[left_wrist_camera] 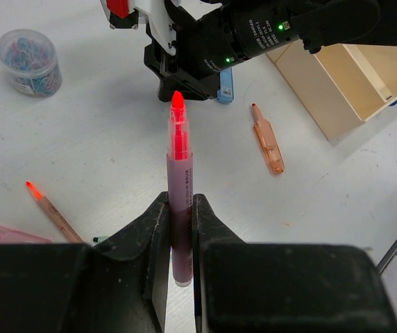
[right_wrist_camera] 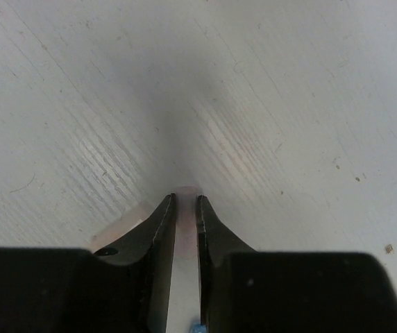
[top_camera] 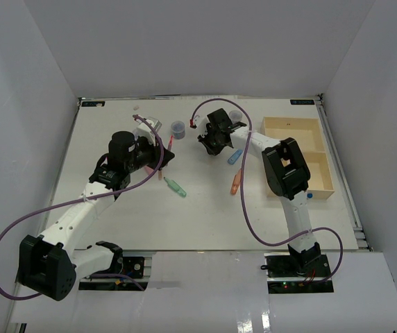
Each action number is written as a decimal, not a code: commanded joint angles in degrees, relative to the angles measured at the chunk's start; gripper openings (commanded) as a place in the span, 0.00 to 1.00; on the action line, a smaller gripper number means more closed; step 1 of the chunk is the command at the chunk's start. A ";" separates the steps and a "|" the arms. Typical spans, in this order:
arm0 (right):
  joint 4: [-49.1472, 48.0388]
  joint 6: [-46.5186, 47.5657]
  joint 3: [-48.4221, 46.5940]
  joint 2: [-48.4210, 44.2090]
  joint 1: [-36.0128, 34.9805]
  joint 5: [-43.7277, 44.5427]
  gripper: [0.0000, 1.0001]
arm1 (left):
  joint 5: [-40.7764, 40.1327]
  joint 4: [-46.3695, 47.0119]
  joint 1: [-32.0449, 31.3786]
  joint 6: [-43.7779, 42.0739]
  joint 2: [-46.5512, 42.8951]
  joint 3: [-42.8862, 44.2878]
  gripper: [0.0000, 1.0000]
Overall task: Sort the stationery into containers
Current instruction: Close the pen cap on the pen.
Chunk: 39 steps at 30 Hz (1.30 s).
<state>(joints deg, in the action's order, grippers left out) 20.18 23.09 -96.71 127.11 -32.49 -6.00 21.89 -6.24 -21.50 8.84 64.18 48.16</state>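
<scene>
found the worktop [top_camera: 205, 215] strewn with stationery: a green marker [top_camera: 176, 187] near the middle, an orange marker [top_camera: 235, 182] to its right, a blue marker [top_camera: 234, 157] farther off, just beside the right pincer [right_wrist_camera: 185, 201]. noted a round pot [left_wrist_camera: 30, 61] of paper clips on the far side, between the two pincers and well apart from the tray [top_camera: 296, 128] at the right edge. saw the right arm [top_camera: 285, 170] lying across the tray's near left part and hiding some of it. spotted an orange-tipped pencil [left_wrist_camera: 53, 211] flat on the worktop, just left of the left pincer [left_wrist_camera: 180, 201].

caught the left pincer clamped on a red marker [left_wrist_camera: 179, 149], gripping the lower barrel, tip pointing away at the right pincer straight ahead. found the right pincer tipped down at the worktop, fingers [right_wrist_camera: 158, 229] pressed nearly together, only a slit between. made out a faint pinkish patch at the tips; could not tell whether anything was pinched there.
</scene>
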 commanded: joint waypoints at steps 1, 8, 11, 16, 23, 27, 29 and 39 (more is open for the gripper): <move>3.37 0.73 -1.47 -2.82 0.06 1.61 0.16 | 1.49 0.26 0.23 0.12 -0.81 -0.35 0.00; 1.88 -1.73 -2.17 -8.45 -0.47 -0.32 0.12 | 2.98 1.49 0.23 0.74 -1.78 -0.96 0.00; 1.53 -3.83 -2.52 -12.66 -0.47 -1.82 0.12 | 5.08 2.55 0.23 1.70 -2.13 -1.40 0.00; -2.59 -10.42 -1.04 -23.10 -1.17 -4.19 0.09 | 10.18 5.71 0.23 3.99 -2.66 -2.28 0.00; -20.16 -22.54 9.07 -39.03 -1.70 -10.16 0.09 | 16.42 12.39 0.14 9.17 -0.65 -0.62 0.00; -34.64 -28.43 16.53 -45.88 -2.57 -11.40 0.08 | 20.29 14.49 -0.30 11.28 1.64 5.26 0.00; -38.52 -30.46 18.65 -47.39 -2.93 -11.58 0.08 | 21.00 16.08 -0.56 11.29 2.78 6.67 0.00; -54.55 -38.74 28.59 -51.87 -6.53 -12.72 0.08 | 28.91 31.27 -0.83 10.85 0.60 -0.87 0.00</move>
<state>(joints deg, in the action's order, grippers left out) -25.87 -12.27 -67.57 77.12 -37.74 -17.41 46.65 18.26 -22.15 19.62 67.59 50.65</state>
